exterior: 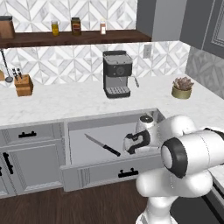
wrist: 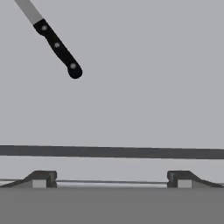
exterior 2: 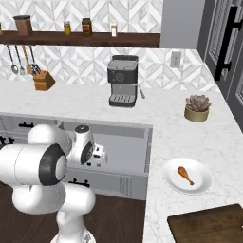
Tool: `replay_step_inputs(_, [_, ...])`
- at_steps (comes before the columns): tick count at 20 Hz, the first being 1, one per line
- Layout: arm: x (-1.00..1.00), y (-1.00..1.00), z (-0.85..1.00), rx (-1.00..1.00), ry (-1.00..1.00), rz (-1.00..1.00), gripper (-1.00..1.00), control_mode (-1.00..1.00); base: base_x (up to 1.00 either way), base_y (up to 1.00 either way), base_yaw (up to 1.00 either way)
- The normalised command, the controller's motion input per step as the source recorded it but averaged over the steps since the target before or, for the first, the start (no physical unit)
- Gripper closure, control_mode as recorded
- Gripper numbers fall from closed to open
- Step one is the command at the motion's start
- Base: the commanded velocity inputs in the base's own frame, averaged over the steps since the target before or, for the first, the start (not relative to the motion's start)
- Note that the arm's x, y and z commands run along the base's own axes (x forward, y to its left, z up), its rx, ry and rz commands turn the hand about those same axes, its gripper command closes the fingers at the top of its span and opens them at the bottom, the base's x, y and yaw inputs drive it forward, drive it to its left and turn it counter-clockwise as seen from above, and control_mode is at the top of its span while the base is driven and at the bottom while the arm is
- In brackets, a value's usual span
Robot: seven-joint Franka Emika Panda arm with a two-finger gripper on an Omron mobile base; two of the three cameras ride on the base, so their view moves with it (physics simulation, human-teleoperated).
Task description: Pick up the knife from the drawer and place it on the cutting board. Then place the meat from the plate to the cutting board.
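The knife (exterior: 102, 145) lies flat on the pale floor of the open drawer (exterior: 76, 140), its long axis running on a diagonal in the left base view: the pointed silver blade aims toward the drawer's back left, and the black handle ends toward the front right, near the arm's hand. In the hand view the knife (wrist: 56, 43) shows in the upper left, with the riveted black handle angling down and to the right and the blade leaving the top edge.

The gripper (wrist: 111, 179) hangs over the drawer floor with its jaws spread as wide as they go, and nothing sits between them. The two dark fingertips (wrist: 41, 178) stand far apart at the bottom of the hand view. The knife's handle end lies well off to one side of the gap between them, apart from both tips and touching neither.

The arm is folded forward and down from the base, with its white elbow bulking in the foreground and the hand (exterior: 136, 142) lowered inside the drawer, just to the right of the knife's handle.

On the marble counter to the right, the meat (exterior 2: 185, 175) rests on the white plate (exterior 2: 201, 184). The dark cutting board (exterior 2: 209, 224) lies near the plate, closer to the counter's front edge.
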Motion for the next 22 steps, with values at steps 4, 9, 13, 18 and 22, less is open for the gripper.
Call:
replay_step_inputs(4, [0.11, 0.05, 1.0, -0.03, -0.01, 0.01, -1.0, -1.0, 0.0, 0.0, 0.0])
replay_step_inputs(9, [0.55, 0.59, 0.35, -0.04, 0.04, 0.12, -1.0, -1.0, 0.0, 0.0, 0.0])
replay_step_inputs(13, [0.76, 0.77, -0.18, -0.12, 0.14, 0.19, -1.0, -1.0, 0.0, 0.0, 0.0])
replay_step_inputs(18, [0.68, 0.29, -0.48, -0.03, 0.15, 0.16, -1.0, -1.0, 0.0, 0.0, 0.0])
replay_step_inputs(22, [0.56, 0.08, -0.57, 0.0, 0.09, 0.11, -1.0, -1.0, 0.0, 0.0, 0.0])
